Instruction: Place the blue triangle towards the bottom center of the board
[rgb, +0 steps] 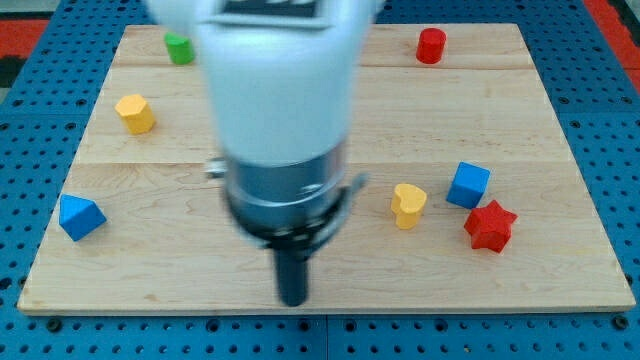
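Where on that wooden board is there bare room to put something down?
Bare wood lies between the blue triangle and my tip, along the bottom edge, and between the arm and the red cylinder up top. The right side is crowded: yellow heart, blue cube and red star sit close together.

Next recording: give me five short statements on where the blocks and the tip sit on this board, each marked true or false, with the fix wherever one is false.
1. The blue triangle lies near the view's left edge of the board. True.
2. My tip touches the blue triangle. False: it is near the bottom centre, well apart from it.
3. The red star sits just below the blue cube. True.
4. The green block is at the view's bottom right. False: it is at the top left.
5. The yellow heart lies left of the blue cube. True.
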